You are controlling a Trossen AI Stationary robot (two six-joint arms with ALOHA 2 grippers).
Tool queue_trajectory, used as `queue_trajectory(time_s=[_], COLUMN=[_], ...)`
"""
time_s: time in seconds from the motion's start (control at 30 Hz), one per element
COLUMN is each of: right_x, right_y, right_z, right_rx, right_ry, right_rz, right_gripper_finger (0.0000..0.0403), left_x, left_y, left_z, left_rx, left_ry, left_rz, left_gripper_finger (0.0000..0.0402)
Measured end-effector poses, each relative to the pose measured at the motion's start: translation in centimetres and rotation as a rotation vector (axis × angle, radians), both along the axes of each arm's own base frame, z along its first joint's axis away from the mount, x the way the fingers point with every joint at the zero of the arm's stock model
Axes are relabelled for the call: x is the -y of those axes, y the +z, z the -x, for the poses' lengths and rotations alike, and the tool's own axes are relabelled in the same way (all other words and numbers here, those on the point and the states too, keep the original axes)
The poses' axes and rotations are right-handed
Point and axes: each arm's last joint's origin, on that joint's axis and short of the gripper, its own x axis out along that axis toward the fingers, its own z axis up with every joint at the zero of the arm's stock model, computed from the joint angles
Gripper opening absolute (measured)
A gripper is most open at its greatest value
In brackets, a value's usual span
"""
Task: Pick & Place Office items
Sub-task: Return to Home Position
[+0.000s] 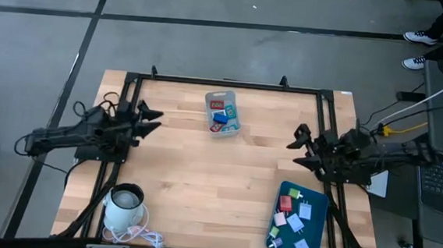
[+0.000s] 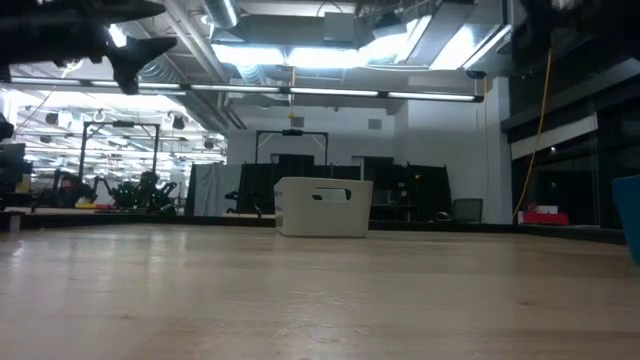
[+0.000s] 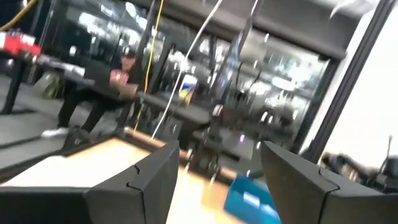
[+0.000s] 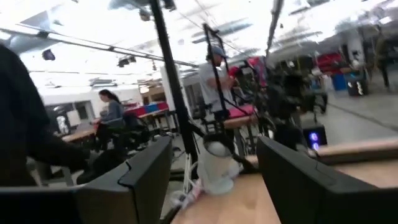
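Several small office items (image 1: 293,216) in red, pink, light blue and green lie flat on the dark-teal tray (image 1: 317,203) at the table's near right. A few more red and blue pieces (image 1: 223,114) sit inside the translucent grey bin (image 1: 209,117) near the far edge, which shows in the low view as a pale box (image 2: 323,207). My left gripper (image 1: 153,120) hovers open over the table's left side. My right gripper (image 1: 299,149) hovers open over the right side, just beyond the tray. Neither one holds anything.
A white kettle-like cup (image 1: 125,203) with a coiled white cord (image 1: 145,237) stands at the near left corner. A black frame (image 1: 224,83) runs around the table. The middle of the wooden top (image 1: 210,178) is bare. People sit at desks in the room beyond.
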Motion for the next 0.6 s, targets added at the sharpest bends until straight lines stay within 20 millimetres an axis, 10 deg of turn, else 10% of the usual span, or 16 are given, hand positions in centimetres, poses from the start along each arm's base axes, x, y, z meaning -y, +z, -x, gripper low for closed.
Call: queue_trajectory(time_s=[0.2,0.6], right_x=[0.4,0.5], right_y=[-3.1,-6.7], right_z=[0.6,0.1], right_rx=[-0.002,-0.239], right_ry=[0.005,-0.028], right_rz=[-0.055,0.037], right_gripper_finger=[0.0239,0.024], left_x=[-0.3,-0.2], left_y=[-3.5,-4.3], left_z=[-0.9,-1.0], left_rx=[-0.027,-0.105], left_ry=[0.016,-0.023], left_rz=[0.026,0.028], left_gripper_finger=[0.0221,0.0221])
